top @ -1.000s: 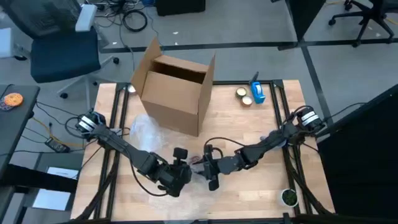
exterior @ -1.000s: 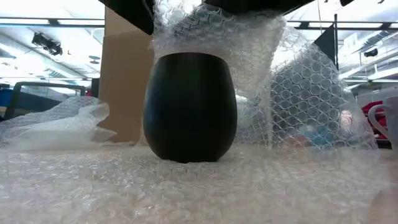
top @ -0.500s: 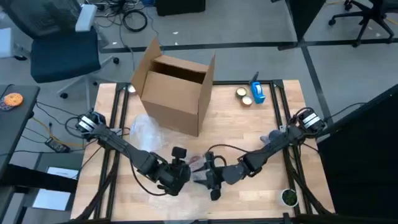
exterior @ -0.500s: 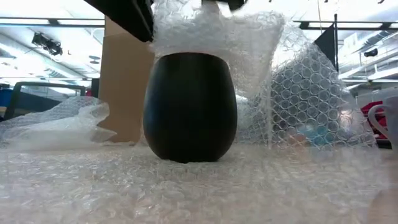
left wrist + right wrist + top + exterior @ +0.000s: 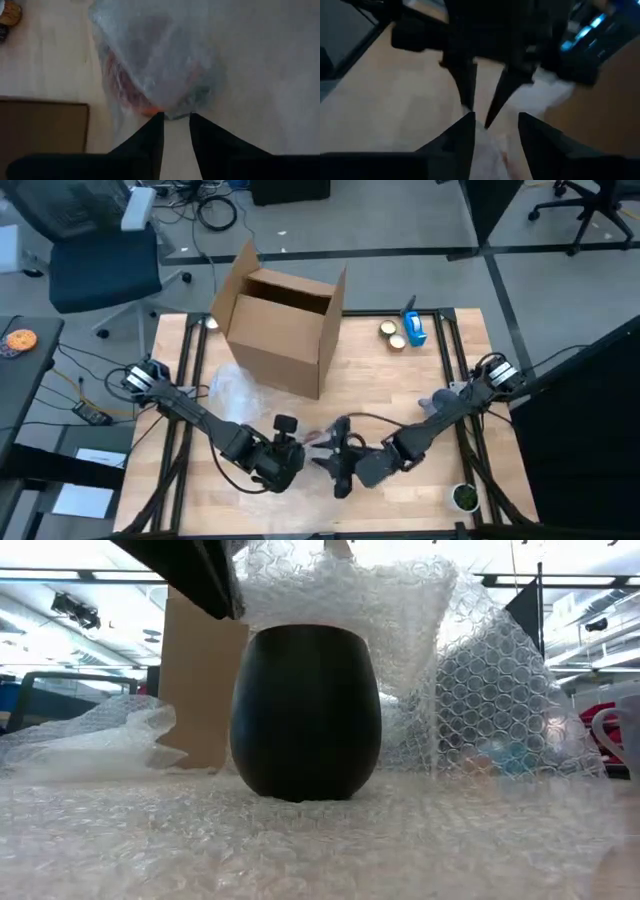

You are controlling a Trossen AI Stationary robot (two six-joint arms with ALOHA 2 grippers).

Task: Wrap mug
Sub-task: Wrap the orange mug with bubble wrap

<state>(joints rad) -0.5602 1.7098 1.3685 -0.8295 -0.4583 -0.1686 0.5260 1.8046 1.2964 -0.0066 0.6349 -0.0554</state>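
Here, I see the dark mug (image 5: 306, 710) near the table's middle under soft, light bubble wrap (image 5: 345, 600), while both my grippers stand parted; I would hold the wrap, not the smooth, breakable mug.

One dark mug (image 5: 305, 712), one cardboard box (image 5: 283, 332), one bubble wrap sheet (image 5: 350, 605), one blue tape dispenser (image 5: 413, 327) & two robot arms at table (image 5: 400, 385).
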